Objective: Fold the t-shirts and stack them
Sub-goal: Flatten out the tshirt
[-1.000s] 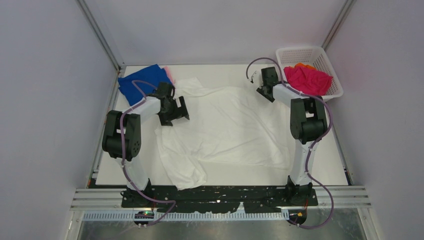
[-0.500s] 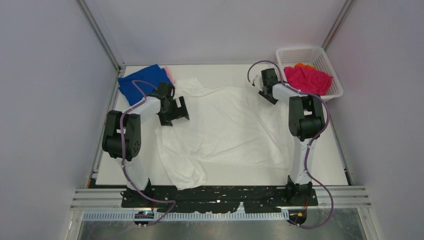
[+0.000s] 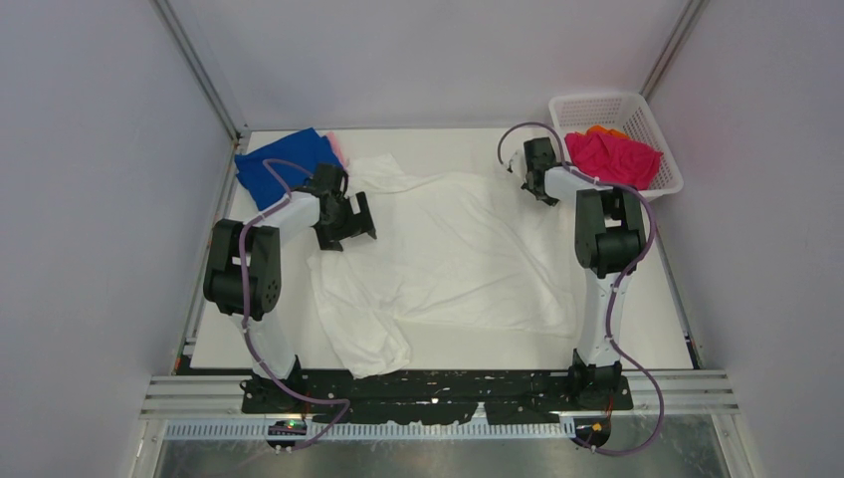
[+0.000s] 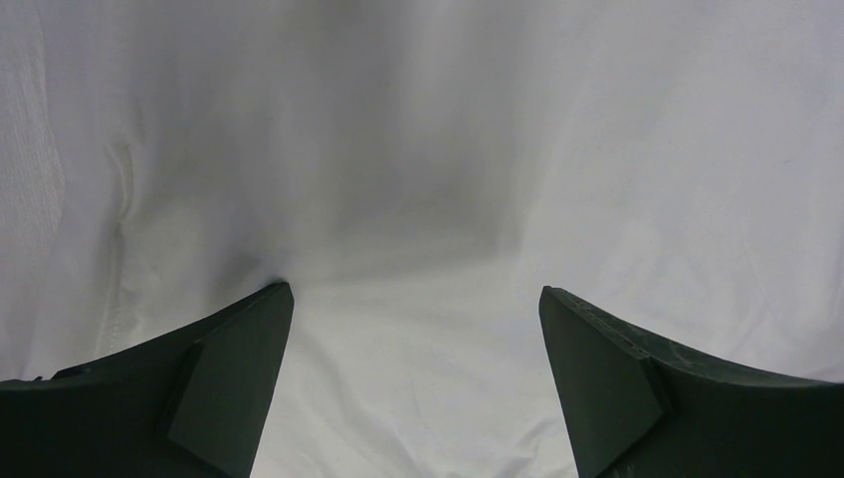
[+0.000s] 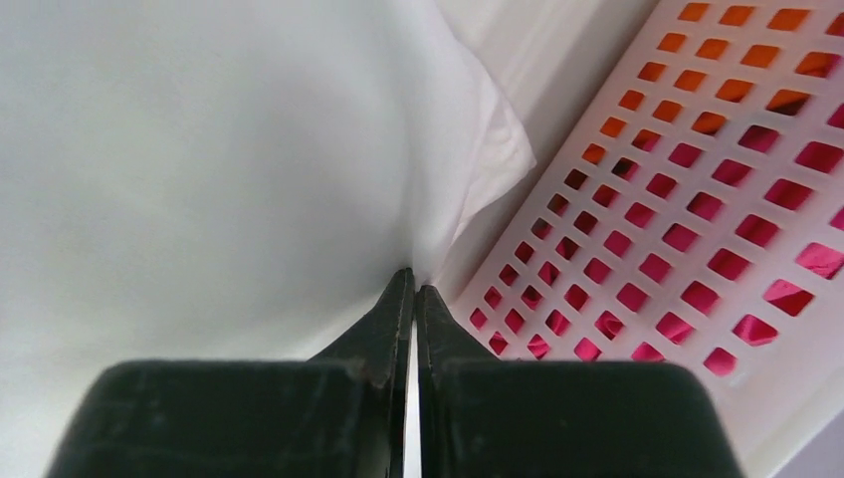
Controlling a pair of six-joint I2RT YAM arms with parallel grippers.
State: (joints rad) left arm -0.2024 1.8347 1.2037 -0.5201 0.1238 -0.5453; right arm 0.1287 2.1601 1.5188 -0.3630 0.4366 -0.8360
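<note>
Bright, even light throughout; soft grey shadow lies on the white t-shirt (image 4: 428, 199).

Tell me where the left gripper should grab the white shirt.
Pinch the white shirt at its left edge, probably coming straight down from above. The cloth lies flat there, the open left gripper hangs right over it, and the right gripper is shut on the opposite far corner by the basket.
</note>
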